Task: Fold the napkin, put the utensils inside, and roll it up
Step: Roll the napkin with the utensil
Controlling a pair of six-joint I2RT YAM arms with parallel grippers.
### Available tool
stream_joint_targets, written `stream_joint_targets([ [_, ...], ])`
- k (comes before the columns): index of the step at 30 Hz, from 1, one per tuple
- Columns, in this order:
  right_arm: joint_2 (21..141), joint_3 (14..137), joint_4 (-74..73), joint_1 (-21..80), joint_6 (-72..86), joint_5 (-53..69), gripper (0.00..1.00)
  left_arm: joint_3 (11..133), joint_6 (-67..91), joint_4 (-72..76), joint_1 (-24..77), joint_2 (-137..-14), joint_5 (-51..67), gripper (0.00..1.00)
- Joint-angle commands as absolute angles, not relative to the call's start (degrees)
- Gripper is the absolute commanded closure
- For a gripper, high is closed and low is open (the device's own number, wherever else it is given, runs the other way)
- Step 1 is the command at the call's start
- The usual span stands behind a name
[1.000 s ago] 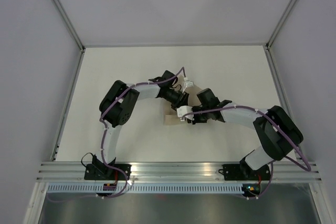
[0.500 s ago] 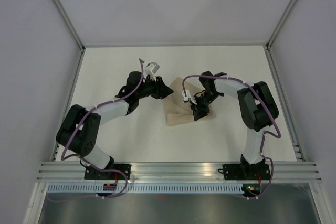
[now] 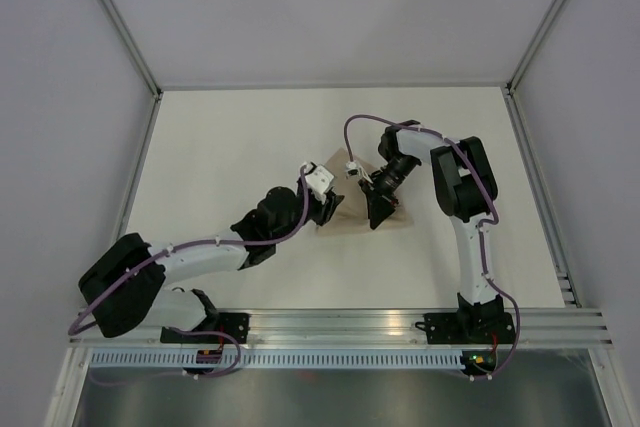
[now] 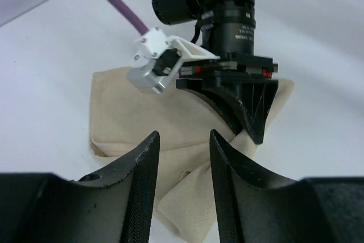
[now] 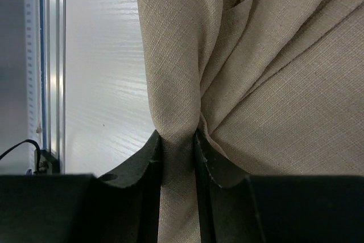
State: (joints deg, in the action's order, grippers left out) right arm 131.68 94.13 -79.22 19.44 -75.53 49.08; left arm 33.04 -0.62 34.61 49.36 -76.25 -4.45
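Observation:
The beige napkin (image 3: 352, 213) lies crumpled and partly folded on the white table, right of centre. My right gripper (image 3: 378, 219) points down onto its right part and is shut on a pinched fold of the cloth (image 5: 179, 140). My left gripper (image 3: 335, 209) sits at the napkin's left edge, well above the table. In the left wrist view its fingers (image 4: 145, 169) stand open and empty above a loose flap of the napkin (image 4: 131, 112), with the right gripper (image 4: 253, 132) just beyond. No utensil shows in any view.
The white table (image 3: 220, 147) is bounded by a metal frame and grey walls. An aluminium rail (image 3: 340, 322) carrying the arm bases runs along the near edge, and it also shows in the right wrist view (image 5: 42, 66).
My left arm has swung round and raised its gripper by the napkin's left edge. My right gripper has stayed on the cloth while its arm straightened. The napkin has bunched up.

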Motion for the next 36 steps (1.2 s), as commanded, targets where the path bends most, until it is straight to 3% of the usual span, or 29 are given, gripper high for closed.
stream_joint_targets([
  [1,135.6,94.2,-79.4,20.0,-74.1,43.9,0.94,36.4,-13.3,30.2,53.1,-79.3,-9.9,0.53],
  [10,137.3,95.3,-77.8,20.0,-70.9,42.6,0.94,47.5,-25.5,19.9,62.6,-95.4,-7.6,0.53],
  [30,139.1,96.2,-77.3,20.0,-68.7,41.4,0.94,52.7,-30.9,15.1,60.7,-106.4,-1.9,0.53],
  [33,139.1,96.1,-76.9,20.1,-68.5,41.4,0.94,54.3,-30.7,11.9,60.0,-107.5,2.0,0.59],
  [36,138.9,96.2,-76.9,20.1,-68.3,41.4,0.94,56.7,-29.9,6.8,59.3,-109.3,6.0,0.78],
])
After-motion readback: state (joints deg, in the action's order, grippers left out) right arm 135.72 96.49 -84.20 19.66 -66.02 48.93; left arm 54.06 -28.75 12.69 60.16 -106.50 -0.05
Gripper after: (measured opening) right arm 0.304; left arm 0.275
